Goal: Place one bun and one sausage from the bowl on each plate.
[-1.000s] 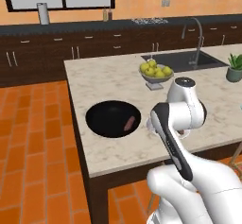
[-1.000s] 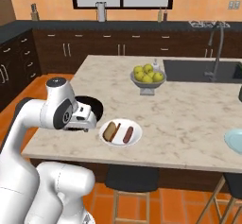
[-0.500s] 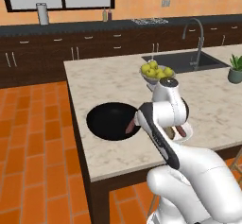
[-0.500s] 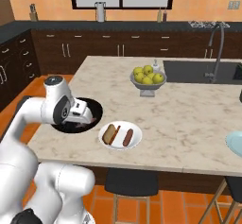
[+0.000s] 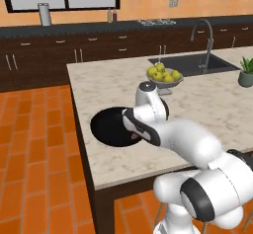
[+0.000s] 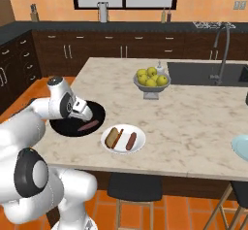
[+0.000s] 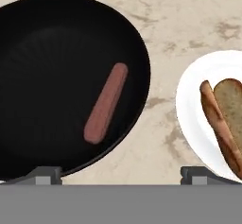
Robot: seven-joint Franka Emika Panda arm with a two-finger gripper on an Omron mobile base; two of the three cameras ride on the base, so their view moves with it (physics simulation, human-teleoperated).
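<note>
The black bowl (image 7: 56,43) holds one reddish-brown sausage (image 7: 106,102), lying slantwise near its right side. My gripper (image 7: 122,175) hovers above the bowl's near rim, open, with nothing between its fingertips (image 7: 45,173). To the right, the white plate (image 7: 189,105) carries an orange-brown bun (image 7: 231,105) with a second sausage (image 7: 215,119) alongside. In the right base view, the bowl (image 6: 65,127), its sausage (image 6: 88,125) and the white plate (image 6: 138,145) sit near the counter's front left. A sliver of the pale blue plate (image 6: 240,146) shows at the right edge. The smaller yellowish-tan bun is on the white plate too.
A grey footed bowl of yellow-green fruit (image 6: 151,78) stands mid-counter behind the plate. The sink (image 6: 203,73) with its faucet lies at the back right, and a potted plant (image 5: 245,72) is beside it. The counter's left edge runs close to the black bowl (image 5: 106,124).
The arm has swung left and down, bringing the hand from beside the white plate to over the black bowl. The buns and sausage on the white plate have stayed put.
</note>
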